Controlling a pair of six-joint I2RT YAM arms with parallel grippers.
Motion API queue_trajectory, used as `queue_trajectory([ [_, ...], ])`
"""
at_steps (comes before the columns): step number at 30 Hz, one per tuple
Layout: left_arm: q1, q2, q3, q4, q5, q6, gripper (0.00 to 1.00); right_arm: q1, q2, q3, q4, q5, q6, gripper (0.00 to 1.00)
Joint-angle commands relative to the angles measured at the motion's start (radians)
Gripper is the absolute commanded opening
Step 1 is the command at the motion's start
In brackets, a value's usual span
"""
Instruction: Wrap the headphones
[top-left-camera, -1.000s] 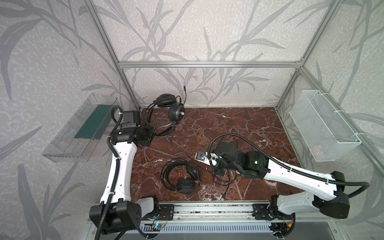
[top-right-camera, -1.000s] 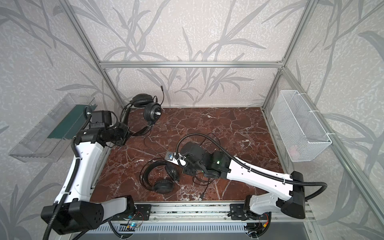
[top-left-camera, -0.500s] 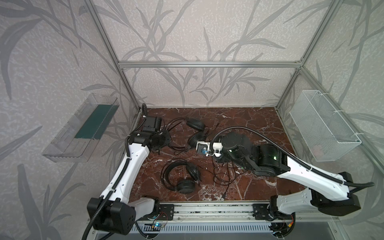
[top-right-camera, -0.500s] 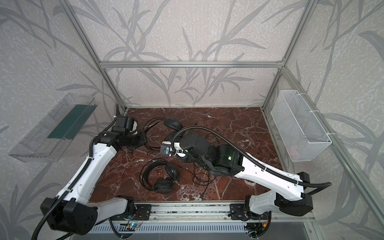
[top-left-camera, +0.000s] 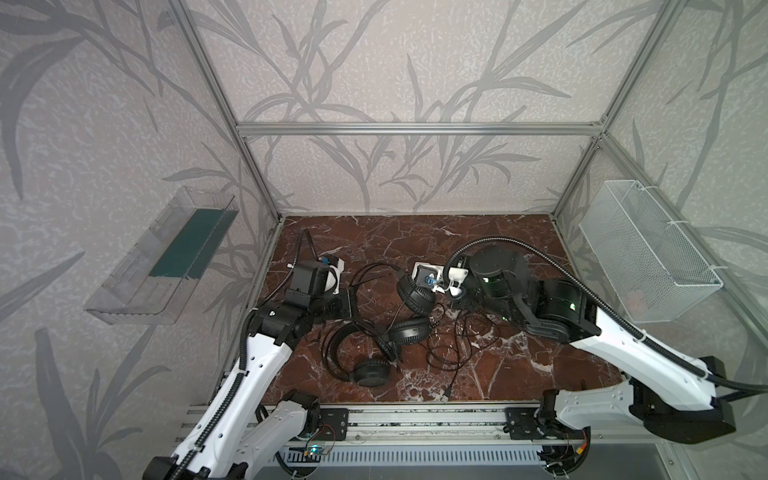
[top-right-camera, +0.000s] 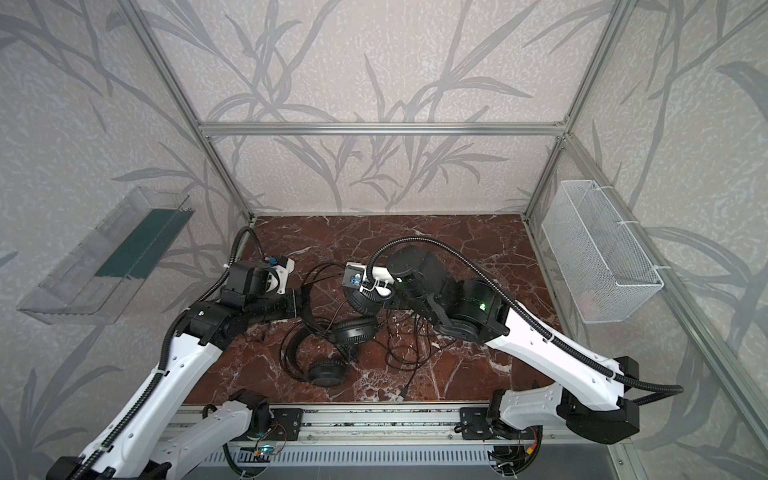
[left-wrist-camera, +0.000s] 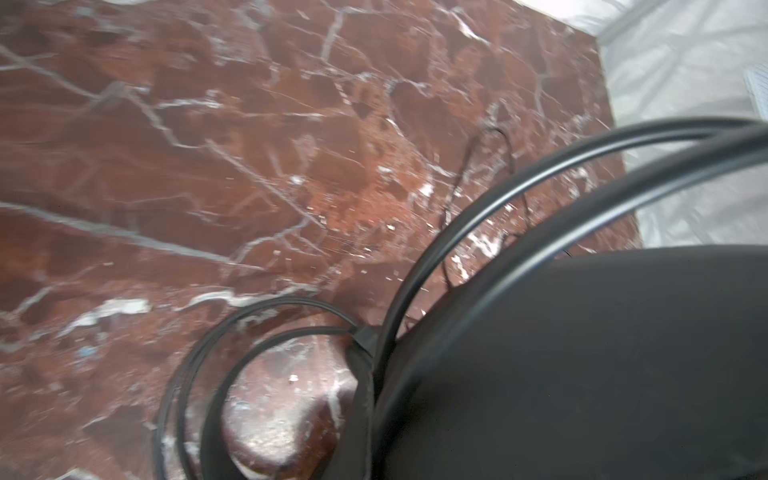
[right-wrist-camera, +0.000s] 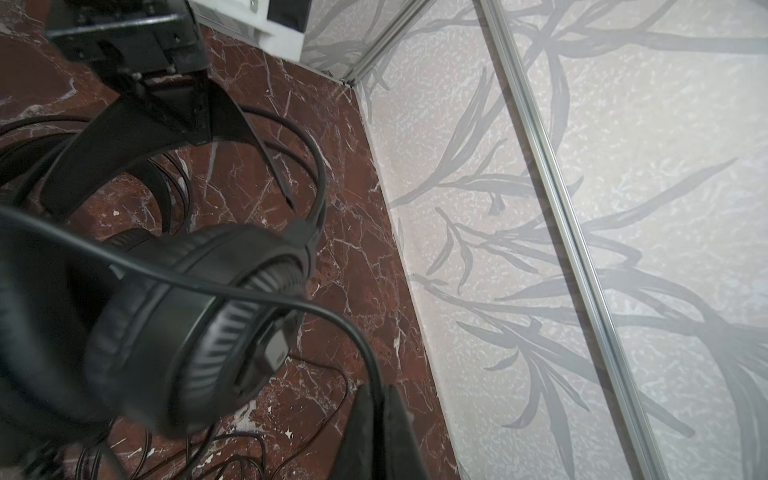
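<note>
Top views both showed the held headset (top-left-camera: 415, 295) at the centre of the frame, between the two arms. The left end effector (top-left-camera: 348, 302) was closed on its headband (right-wrist-camera: 137, 137); the right wrist view confirmed this grip on the broad strap. The right end effector (right-wrist-camera: 377, 401) was partly hidden under its wrist in both top views. In the right wrist view its jaws were closed on the thin cable (right-wrist-camera: 232, 291), just beside the ridged earcup (right-wrist-camera: 199, 332).

Task progress, as a judgement: early. No turn of cable was visible around either headband or earcup. Most of the cable lay in loose loops (top-left-camera: 457, 349) on the worktop (top-left-camera: 478, 245), right of centre, with the plug (top-left-camera: 446, 397) near the lower edge. The second headset (top-left-camera: 371, 372) lay flat in the lower centre, gripped by neither arm. One earcup (top-left-camera: 405, 332) sat between the two headsets, and its owner could not be determined. Both headsets were left to wrap.

Surface: red-brown marble pattern with white veins, flat, otherwise bare.

Room: an enclosure with grey leaf-patterned walls (top-left-camera: 415, 83) and an aluminium frame (top-left-camera: 415, 128). A clear tray (top-left-camera: 162, 270) was mounted at the left of the frame. A white wire basket (top-left-camera: 648, 266) was mounted at the right.
</note>
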Motion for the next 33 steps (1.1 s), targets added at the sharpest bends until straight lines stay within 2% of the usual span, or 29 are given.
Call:
queue_trajectory([
  [1,-0.044,-0.021,-0.013,0.053,0.068,0.039,0.00,-0.051,0.047,0.066,0.045,-0.065,0.014,0.00],
  [4,-0.061,-0.035,-0.014,0.044,0.063,0.052,0.00,-0.126,0.108,0.120,0.054,-0.113,0.028,0.00],
  [8,-0.069,-0.062,-0.015,0.034,0.052,0.066,0.00,-0.168,0.168,0.152,0.073,-0.122,0.007,0.00],
  [16,-0.071,-0.054,0.009,0.042,0.066,0.036,0.00,-0.366,0.248,0.151,0.110,-0.463,0.151,0.00],
  [19,-0.069,-0.046,0.059,0.022,0.043,-0.004,0.00,-0.397,0.270,0.102,0.179,-0.514,0.203,0.00],
  [22,-0.058,-0.051,0.110,0.008,0.019,-0.055,0.00,-0.436,0.291,0.030,0.267,-0.635,0.290,0.00],
  [27,-0.037,-0.005,0.204,-0.019,0.058,-0.132,0.00,-0.478,0.316,-0.110,0.437,-0.775,0.401,0.00],
  [33,-0.013,0.048,0.285,-0.050,0.052,-0.221,0.00,-0.518,0.384,-0.180,0.525,-0.917,0.499,0.11],
])
